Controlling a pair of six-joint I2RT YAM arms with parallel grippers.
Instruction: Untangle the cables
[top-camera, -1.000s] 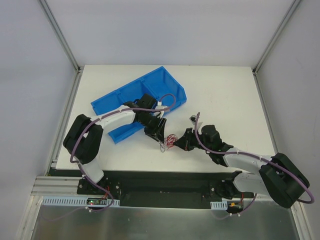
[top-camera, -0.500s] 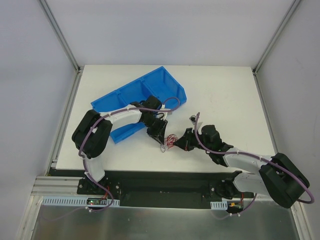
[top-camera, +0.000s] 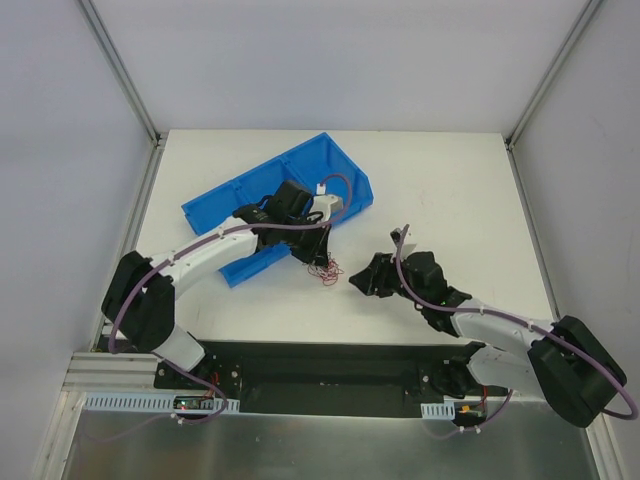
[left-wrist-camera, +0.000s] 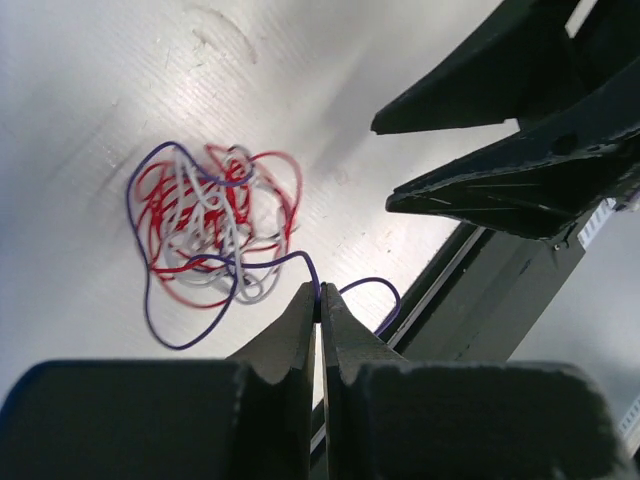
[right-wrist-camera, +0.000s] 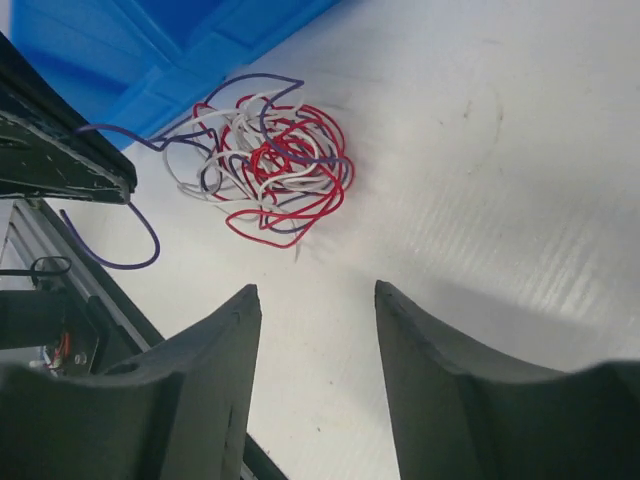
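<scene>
The cables are a small tangle of thin red, white and dark purple wires on the white table. My left gripper is shut on a strand of the purple wire, which loops out to the right of the jaws. In the top view the left gripper sits right over the cables, beside the bin. My right gripper is open, a short way back from the cables, with only bare table between its fingers. From above, the right gripper lies just right of the tangle.
A blue bin lies at the back left of the table, close behind the left gripper, and its corner shows in the right wrist view. The table's front edge runs just below both grippers.
The left gripper has shut on the purple wire and drawn the tangle a little up and left. The right gripper has opened, let go of the cables and backed off slightly.
</scene>
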